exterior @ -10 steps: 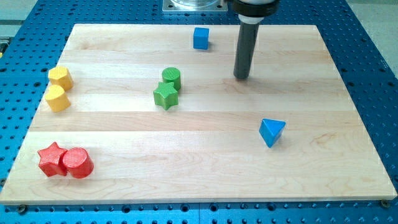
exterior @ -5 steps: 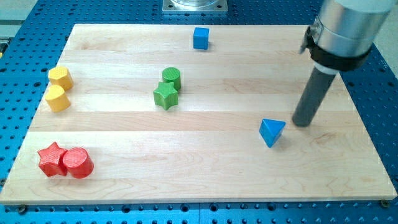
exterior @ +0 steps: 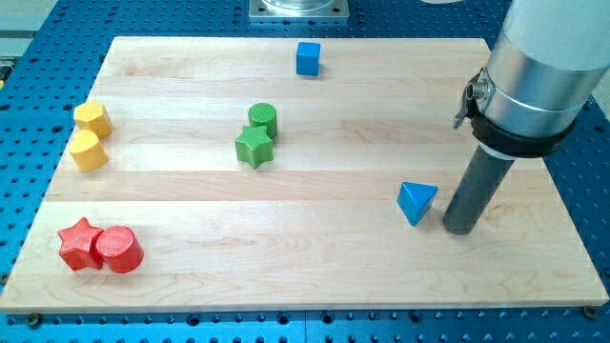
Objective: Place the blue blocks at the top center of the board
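- red star and red cylinder touching, bottom left
- two yellow blocks at left edge, stacked close
- green cylinder touching green star, mid-board
- blue cube at top center
- blue triangle lower right
- my tip just right of triangle, small gap; no pincer, nothing held

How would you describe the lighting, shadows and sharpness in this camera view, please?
Camera view: even, soft light with no strong glare on the board; only a faint shadow beside my tip, just right of the blue triangular block; blocks look sharp, the blue cube included.
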Robot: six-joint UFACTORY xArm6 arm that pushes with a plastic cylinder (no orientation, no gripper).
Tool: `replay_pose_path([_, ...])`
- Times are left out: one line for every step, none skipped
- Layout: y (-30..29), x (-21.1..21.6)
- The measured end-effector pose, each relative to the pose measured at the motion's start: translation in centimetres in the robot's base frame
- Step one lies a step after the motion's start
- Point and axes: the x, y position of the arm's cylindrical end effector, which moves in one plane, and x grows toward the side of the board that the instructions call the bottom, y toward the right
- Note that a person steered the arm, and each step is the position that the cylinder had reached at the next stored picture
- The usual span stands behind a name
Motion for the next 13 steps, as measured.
replay_pose_path([0.0,-0.3])
replay_pose_path([-0.2,0.3])
replay_pose_path([-4.3,3.5])
replay_pose_path([-11.8,-0.1])
replay_pose_path([-10.9,-5.3])
replay_pose_path([-10.1,2.9])
replay_pose_path([-5.3,0.2])
replay_pose_path([-2.9,-6.1])
replay_pose_path([0.8,-3.4])
replay_pose_path([-4.0,-10.6])
replay_pose_path([-10.2,-17.4])
replay_pose_path([-8.3,-13.1])
replay_pose_path([-2.5,-12.6])
